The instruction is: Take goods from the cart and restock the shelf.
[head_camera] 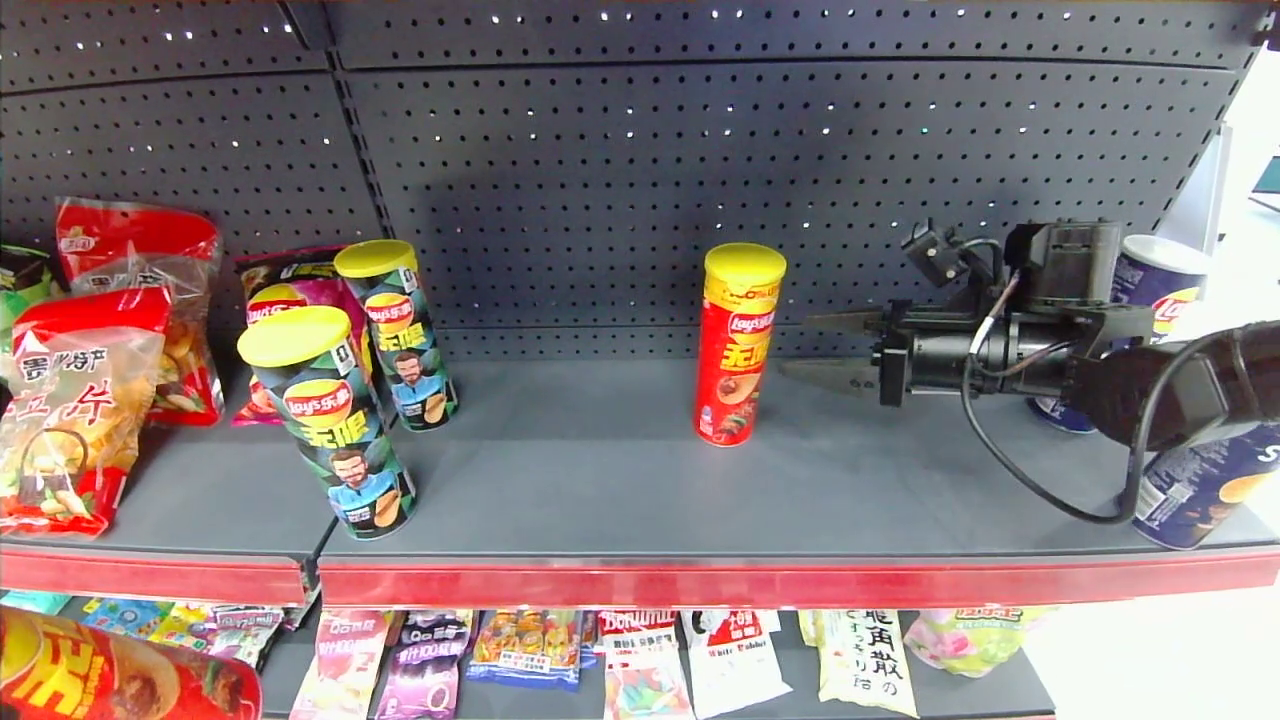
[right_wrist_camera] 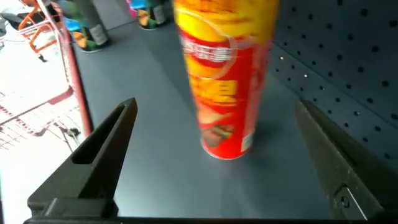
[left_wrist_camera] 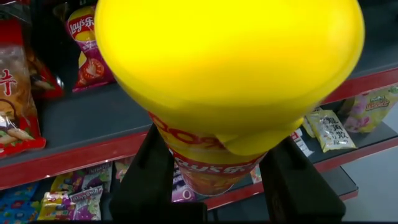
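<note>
You had the right gripper (head_camera: 795, 345), jaws spread, just beside the red can (head_camera: 738, 345) standing mid-shelf (head_camera: 600, 480) toward the back edge, evidently already placed, while the left gripper (left_wrist_camera: 217, 155) clasped a second can (left_wrist_camera: 230, 74), presumably for stocking next.

The right arm (head_camera: 1190, 390) comes in level from the right, its wrist (head_camera: 950, 362) pointing to the left. The right gripper (head_camera: 795, 344) is spread wide, its fingers (right_wrist_camera: 99, 155) holding nothing. The left gripper (left_wrist_camera: 217, 171) clamps a can (left_wrist_camera: 230, 74), one dark finger against each side.
</note>
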Robot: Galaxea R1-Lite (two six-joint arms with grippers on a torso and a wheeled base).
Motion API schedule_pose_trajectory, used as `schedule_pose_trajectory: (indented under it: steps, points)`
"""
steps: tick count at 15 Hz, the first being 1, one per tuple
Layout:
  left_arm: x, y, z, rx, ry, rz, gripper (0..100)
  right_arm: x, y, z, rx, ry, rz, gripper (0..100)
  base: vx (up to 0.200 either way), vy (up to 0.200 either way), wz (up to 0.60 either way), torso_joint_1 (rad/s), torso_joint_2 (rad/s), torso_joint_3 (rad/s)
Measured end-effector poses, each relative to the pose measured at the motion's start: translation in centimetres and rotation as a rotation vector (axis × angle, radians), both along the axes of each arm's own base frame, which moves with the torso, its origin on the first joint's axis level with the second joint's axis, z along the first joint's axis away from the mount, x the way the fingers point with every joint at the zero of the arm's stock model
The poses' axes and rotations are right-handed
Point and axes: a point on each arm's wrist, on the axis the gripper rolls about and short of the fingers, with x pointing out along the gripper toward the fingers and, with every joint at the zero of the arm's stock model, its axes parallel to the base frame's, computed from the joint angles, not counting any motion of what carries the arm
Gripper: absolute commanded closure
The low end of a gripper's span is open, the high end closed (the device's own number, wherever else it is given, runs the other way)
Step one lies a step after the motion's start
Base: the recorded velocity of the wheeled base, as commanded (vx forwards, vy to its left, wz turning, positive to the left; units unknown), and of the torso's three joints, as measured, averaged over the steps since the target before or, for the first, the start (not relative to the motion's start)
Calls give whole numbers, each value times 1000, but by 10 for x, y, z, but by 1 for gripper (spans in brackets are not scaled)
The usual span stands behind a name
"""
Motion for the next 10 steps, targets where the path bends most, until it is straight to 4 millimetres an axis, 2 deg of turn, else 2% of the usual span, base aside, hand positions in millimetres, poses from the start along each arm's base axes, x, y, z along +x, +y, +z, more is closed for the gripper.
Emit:
schedule_pose_trajectory:
  steps: [10]
  points:
    - [0, 0, 0, 1, 1, 0, 100, 39, 10, -6, 16, -44, 54, 0, 0, 0, 0, 0, 0, 0]
